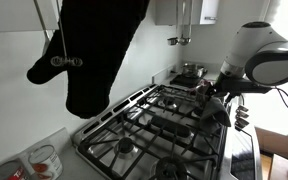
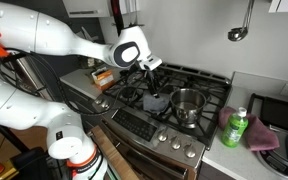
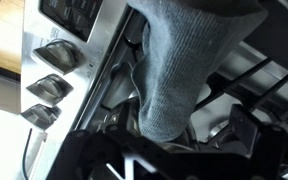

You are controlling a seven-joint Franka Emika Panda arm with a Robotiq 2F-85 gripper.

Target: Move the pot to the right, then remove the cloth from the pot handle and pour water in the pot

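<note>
Robot gripper (image 2: 149,75), open, with a grey cloth (image 3: 174,70) dangling beside the steel pot (image 2: 187,104) on the stove (image 2: 209,88); cloth removal appears not yet underway, and next it likely needs setting aside before pouring water.

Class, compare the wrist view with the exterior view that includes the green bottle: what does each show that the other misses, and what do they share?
Only the wrist view: the ribbed knit of the grey cloth, seen close up.
Only the exterior view: the steel pot on the stove, the green bottle, the pink cloth on the counter, and the white arm.
Both: the grey cloth near the gripper, whose jaws appear open, plus the stove knobs and burner grates.
</note>
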